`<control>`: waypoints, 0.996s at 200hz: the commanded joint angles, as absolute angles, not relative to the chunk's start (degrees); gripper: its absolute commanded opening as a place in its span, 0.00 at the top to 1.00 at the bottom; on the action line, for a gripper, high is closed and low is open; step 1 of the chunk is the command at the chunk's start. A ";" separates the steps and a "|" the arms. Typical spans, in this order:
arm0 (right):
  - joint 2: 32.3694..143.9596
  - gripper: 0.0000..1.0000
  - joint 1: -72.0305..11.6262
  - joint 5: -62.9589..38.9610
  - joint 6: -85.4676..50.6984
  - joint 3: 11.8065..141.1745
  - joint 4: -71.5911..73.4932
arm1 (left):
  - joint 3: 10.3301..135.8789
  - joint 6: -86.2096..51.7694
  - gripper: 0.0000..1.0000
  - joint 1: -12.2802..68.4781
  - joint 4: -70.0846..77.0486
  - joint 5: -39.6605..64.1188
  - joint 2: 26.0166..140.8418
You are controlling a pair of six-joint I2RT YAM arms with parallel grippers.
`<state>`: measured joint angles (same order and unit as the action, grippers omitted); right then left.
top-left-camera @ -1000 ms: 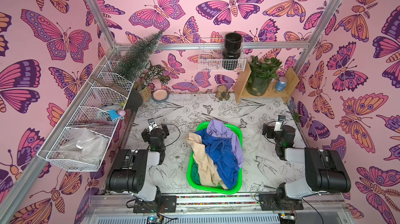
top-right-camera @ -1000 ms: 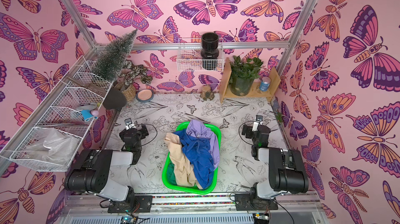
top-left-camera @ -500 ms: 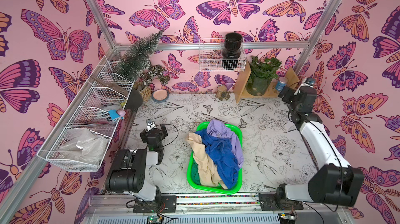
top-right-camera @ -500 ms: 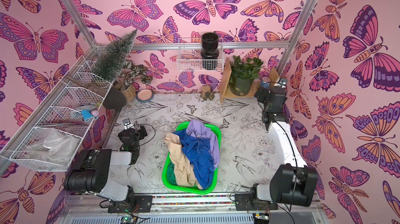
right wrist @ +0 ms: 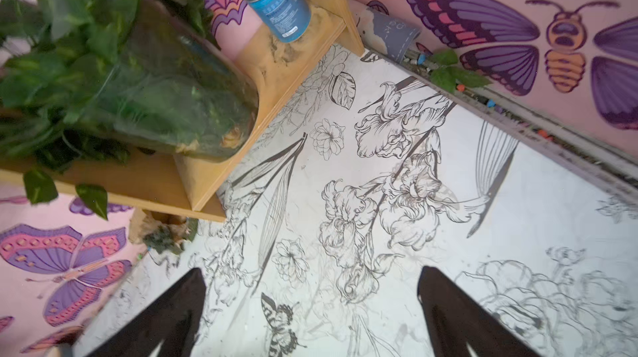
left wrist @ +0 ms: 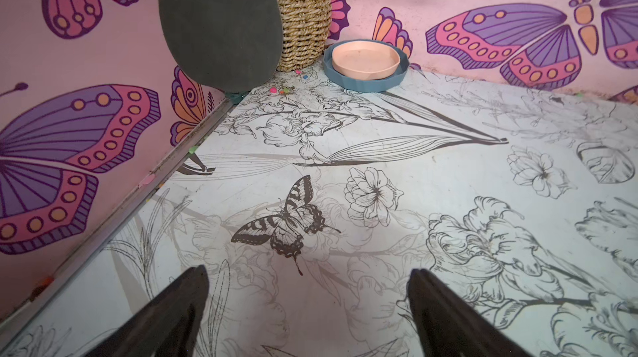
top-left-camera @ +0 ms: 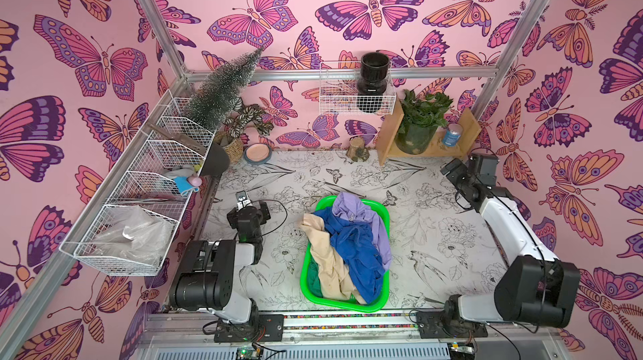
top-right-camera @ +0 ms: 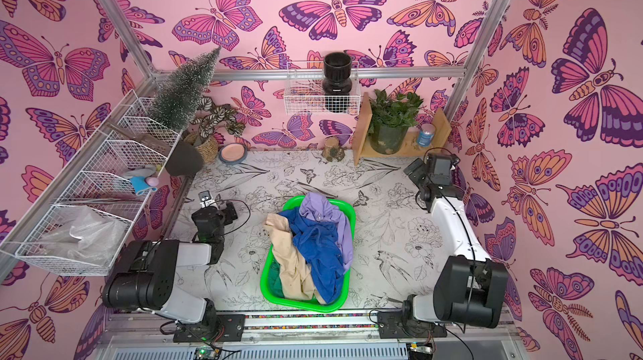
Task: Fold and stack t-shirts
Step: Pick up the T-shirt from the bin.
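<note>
Ideally, left tool (left wrist: 307, 277) and right tool (right wrist: 310, 276), both spread and empty, should lift the topmost lavender t-shirt (top-left-camera: 353, 207) first.

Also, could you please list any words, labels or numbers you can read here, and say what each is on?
Nothing can be read.
Blue cylindrical tin: white label print and a square code, too small and blurred.
Torn grey strip: faint marks, illegible.

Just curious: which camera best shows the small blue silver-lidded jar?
Right wrist view: the small blue silver-lidded jar is close, label visible. Both top views show the jar tiny; left wrist view misses it.
</note>
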<state>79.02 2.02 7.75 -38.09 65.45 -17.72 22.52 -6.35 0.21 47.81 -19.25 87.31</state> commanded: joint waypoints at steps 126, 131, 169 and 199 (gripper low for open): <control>85.75 0.00 -14.92 33.33 -33.93 75.68 -51.48 | 48.73 -33.88 0.07 28.30 -10.55 -5.80 75.85; 85.92 0.00 -14.94 33.60 -34.00 75.92 -51.71 | 49.32 -33.53 0.06 29.35 -12.60 -5.67 75.78; 87.85 0.00 -14.94 34.68 -34.34 76.52 -53.10 | 52.02 -36.42 0.06 34.26 -24.67 -4.20 73.54; 89.35 0.00 -14.94 34.21 -34.32 76.69 -53.35 | 52.05 -38.79 0.35 34.98 -29.92 -3.95 69.65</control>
<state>87.77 -14.68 33.08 -33.19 75.29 -51.00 50.85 -36.10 34.65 -21.28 -5.13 72.36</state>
